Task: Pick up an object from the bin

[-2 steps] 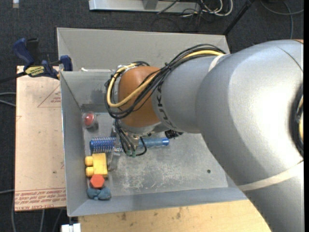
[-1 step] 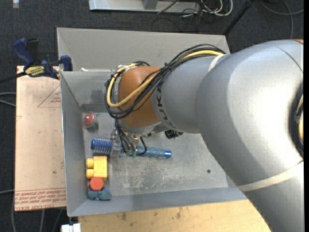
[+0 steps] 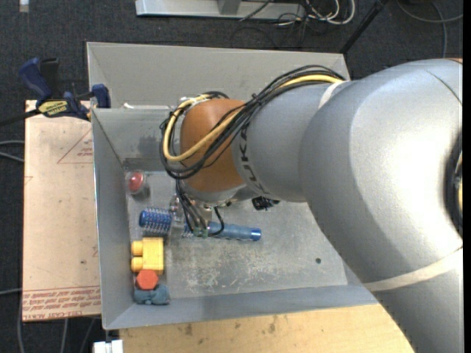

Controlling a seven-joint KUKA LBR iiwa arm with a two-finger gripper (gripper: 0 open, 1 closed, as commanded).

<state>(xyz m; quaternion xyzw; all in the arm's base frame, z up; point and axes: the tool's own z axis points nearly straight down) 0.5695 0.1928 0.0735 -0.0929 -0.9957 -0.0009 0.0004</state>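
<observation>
The claw [image 3: 194, 225] sits low at the centre of the frame in the grey bin [image 3: 283, 267], largely hidden under the arm's orange wrist cover [image 3: 210, 157] and looped cables [image 3: 171, 142], so I cannot tell whether it is open, closed or gripping anything. It is at the left end of a slim light-blue rod [image 3: 237, 233] lying flat on the bin floor, with a blue ribbed roll [image 3: 154, 218] just left. Toward the lower left lie a yellow block [image 3: 150, 254], an orange-red disc [image 3: 147, 278] and a blue lump [image 3: 151, 296]; a small reddish round thing [image 3: 136, 182], hard to identify, lies above them.

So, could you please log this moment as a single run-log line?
gripper low in bin | between blue ribbed roller and blue tube | yellow block lies apart
</observation>
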